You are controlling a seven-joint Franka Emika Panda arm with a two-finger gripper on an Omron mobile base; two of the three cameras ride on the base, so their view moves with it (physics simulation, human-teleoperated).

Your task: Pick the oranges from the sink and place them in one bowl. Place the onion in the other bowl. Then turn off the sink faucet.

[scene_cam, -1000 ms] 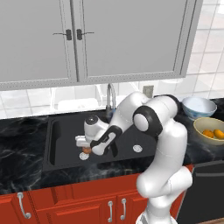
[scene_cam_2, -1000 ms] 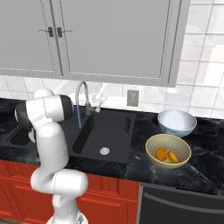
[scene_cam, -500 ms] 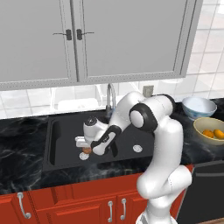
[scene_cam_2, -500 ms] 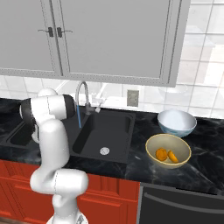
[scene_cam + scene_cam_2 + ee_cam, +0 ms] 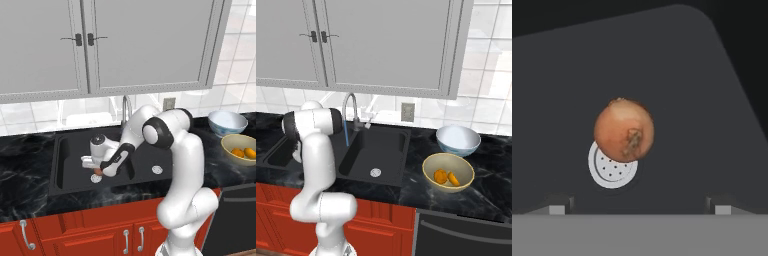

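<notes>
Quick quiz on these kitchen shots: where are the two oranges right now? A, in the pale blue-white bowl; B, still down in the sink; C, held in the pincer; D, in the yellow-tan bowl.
D: both oranges lie inside the yellow-tan bowl on the counter, while the pale blue-white bowl beside it holds no fruit and the thing lying in the sink below the pincer is the onion.
</notes>
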